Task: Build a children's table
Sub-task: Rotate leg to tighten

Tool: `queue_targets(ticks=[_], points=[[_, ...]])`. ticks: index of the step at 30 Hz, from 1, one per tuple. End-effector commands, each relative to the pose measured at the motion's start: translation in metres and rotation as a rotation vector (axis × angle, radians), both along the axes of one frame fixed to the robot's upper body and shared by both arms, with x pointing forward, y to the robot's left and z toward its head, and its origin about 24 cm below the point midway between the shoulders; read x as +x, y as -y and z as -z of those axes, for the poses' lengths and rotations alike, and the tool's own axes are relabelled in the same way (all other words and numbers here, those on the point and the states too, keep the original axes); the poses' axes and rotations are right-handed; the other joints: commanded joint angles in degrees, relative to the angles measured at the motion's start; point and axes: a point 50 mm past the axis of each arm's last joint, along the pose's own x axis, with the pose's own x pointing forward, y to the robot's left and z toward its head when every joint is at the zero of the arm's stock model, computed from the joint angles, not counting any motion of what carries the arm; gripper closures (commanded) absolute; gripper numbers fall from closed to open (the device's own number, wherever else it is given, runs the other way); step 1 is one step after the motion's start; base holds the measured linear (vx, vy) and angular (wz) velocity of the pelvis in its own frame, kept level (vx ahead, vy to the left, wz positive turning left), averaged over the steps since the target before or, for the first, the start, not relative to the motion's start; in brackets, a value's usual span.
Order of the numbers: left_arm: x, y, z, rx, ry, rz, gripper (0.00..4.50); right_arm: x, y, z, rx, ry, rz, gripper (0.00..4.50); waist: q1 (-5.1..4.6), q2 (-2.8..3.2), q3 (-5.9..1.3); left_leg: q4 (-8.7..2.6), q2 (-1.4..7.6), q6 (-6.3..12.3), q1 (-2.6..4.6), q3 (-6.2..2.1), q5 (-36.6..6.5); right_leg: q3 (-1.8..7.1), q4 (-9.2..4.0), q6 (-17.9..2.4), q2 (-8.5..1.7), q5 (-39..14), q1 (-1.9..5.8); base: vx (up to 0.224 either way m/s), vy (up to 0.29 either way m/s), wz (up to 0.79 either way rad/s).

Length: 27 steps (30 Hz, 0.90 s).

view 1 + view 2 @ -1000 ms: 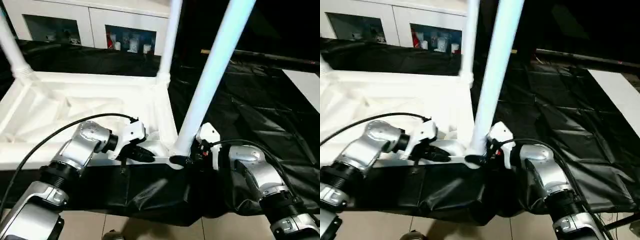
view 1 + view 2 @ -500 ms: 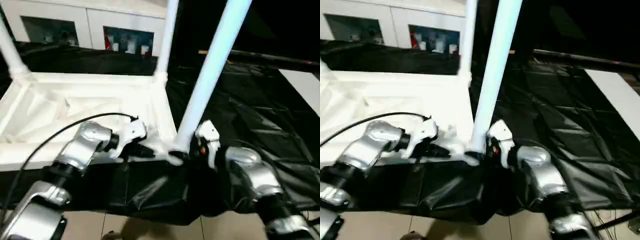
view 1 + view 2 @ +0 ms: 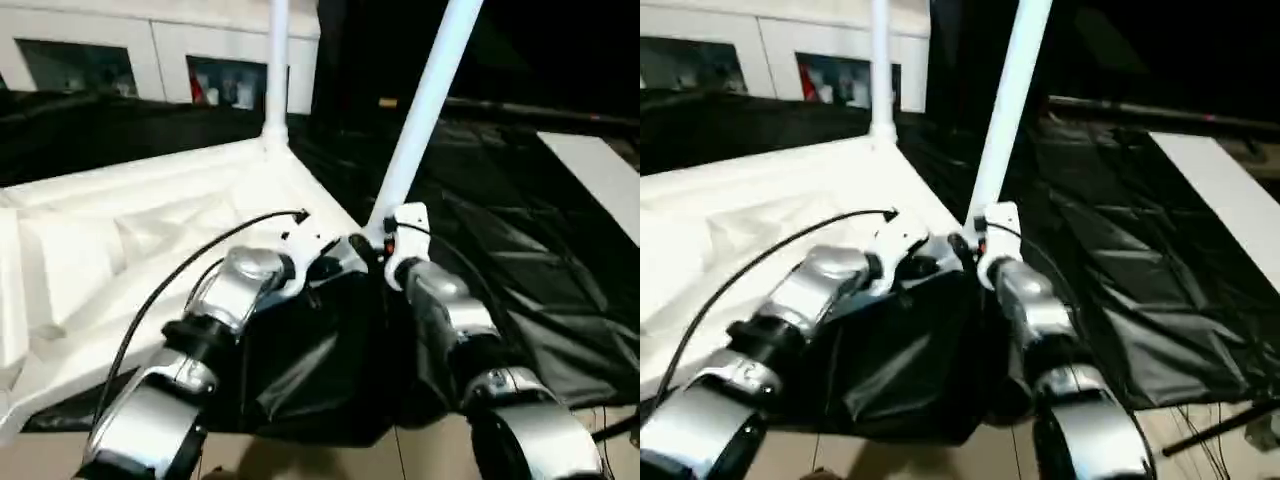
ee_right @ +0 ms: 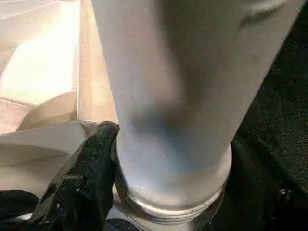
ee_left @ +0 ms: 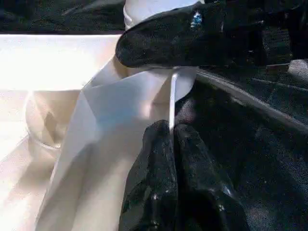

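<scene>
Jaws first, from the robot's left: the left gripper [image 5: 173, 144] has its two black fingers pressed together, tips at a thin white rib of the children's table [image 3: 130, 230] near its front corner; whether the rib is pinched between them I cannot tell. That table lies upside down on the black-sheeted counter [image 3: 520, 230], its ribbed underside up, taking up the left half of the head views. A black cable [image 3: 190, 270] arcs over the left forearm [image 3: 220, 300] toward the wrist.

At the same front corner, the near leg [image 3: 425, 100], a pale-blue tube, stands in its round corner socket [image 4: 168, 202] and leans up toward the right. The right gripper [image 3: 372, 245] is at the foot of this leg with its jaws partly spread. One black finger [image 4: 82, 178] lies against the tube just above the socket rim, and in the left wrist view a black finger [image 5: 192, 33] crosses in front of the leg's base. The other side of the tube is hidden, so a full grip cannot be confirmed.

Farther back, a second white leg [image 3: 277, 70] rises upright from the far corner socket.

Behind the counter stands a white cabinet [image 3: 150, 45] with glass doors; small red and white items [image 3: 215, 90] sit inside. Any writing on them is too small to read.
</scene>
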Motion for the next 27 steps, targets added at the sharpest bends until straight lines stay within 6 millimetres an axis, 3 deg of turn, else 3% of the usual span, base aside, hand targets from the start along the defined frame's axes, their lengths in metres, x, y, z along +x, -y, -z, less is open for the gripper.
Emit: queue_targets(ticks=[1, 3, 8, 11, 14, 16, 17, 22, 27], points=[[0.004, -0.002, -0.003, 0.003, 0.026, -0.037, 4.50, -0.010, -0.010, 0.010, 0.077, -0.042, -0.116, 1.06, 0.20, 0.50, -3.79, -3.69, 1.85, -0.24, 0.65, -0.40, -11.35, 3.37, -4.52, -9.48, -4.47, -7.12, 2.49, 0.000, 0.000, 0.00], [0.005, -0.004, -0.005, 0.005, 0.035, -0.033, 4.50, -0.011, -0.010, 0.009, 0.030, -0.012, -0.177, 0.95, 0.26, 0.51, -3.84, -3.61, 1.78, 0.45, 0.52, -0.34, -10.24, 3.38, -4.35, -10.05, -4.42, -5.11, 2.59, 0.000, 0.000, 0.00], [0.001, -0.011, -0.007, -0.001, 0.025, 0.050, 4.50, -0.017, -0.001, 0.004, -0.044, 0.053, -0.349, 0.60, 0.13, 0.52, -3.75, -3.56, 1.74, 0.97, 0.42, -0.35, -10.53, 3.30, -4.62, -10.30, -4.50, -6.74, 2.69, 0.000, 0.000, 0.00], [-0.005, -0.021, -0.008, 0.000, 0.025, 0.170, 4.50, -0.025, 0.021, 0.000, -0.066, 0.089, -0.464, 0.60, 0.43, 0.32, -3.68, -3.52, 1.82, 1.99, 0.40, -0.41, -10.09, 3.30, -4.76, -10.19, -4.46, -6.46, 2.81, 0.000, 0.000, 0.00], [-0.008, -0.023, -0.010, -0.018, 0.036, 0.239, 4.50, -0.027, 0.030, -0.002, -0.083, 0.103, -0.488, 0.60, 0.42, 0.39, -3.66, -3.54, 1.90, 2.12, 0.46, -0.38, -10.55, 3.31, -4.70, -10.58, -4.50, -6.93, 2.58, 0.000, 0.000, 0.00], [-0.024, -0.030, -0.012, -0.035, -0.020, 0.433, 4.50, -0.032, 0.042, -0.009, -0.061, 0.128, -0.537, 0.60, 0.53, 0.58, -3.67, -3.66, 2.13, 1.75, 0.61, -0.43, -11.01, 3.35, -4.56, -11.13, -4.57, -7.09, 2.48, 0.000, 0.000, 0.00], [-0.026, -0.031, -0.012, -0.037, -0.031, 0.448, 4.50, -0.033, 0.043, -0.010, -0.058, 0.130, -0.543, 0.60, 0.80, 0.92, -3.61, -3.76, 2.26, 1.58, 0.86, -0.40, -11.34, 3.39, -4.55, -11.49, -4.59, -6.64, 2.36, 0.000, 0.000, 0.00], [-0.035, -0.043, -0.012, -0.014, -0.111, 0.534, 4.50, -0.044, 0.042, -0.014, -0.028, 0.123, -0.657, 0.60, 1.51, 1.13, -3.51, -3.91, 2.31, 1.05, 1.23, -0.30, -12.70, 3.40, -4.45, -12.17, -4.38, -6.65, 2.04, 0.000, 0.000, 0.00], [-0.035, -0.052, -0.014, -0.003, -0.117, 0.541, 4.50, -0.055, 0.036, -0.008, -0.049, 0.095, -0.750, 0.60, 1.73, 0.66, -3.48, -3.92, 2.10, 0.48, 0.85, -0.24, -12.72, 3.43, -4.56, -11.19, -4.62, -7.78, 2.30, 0.000, 0.000, 0.00]])
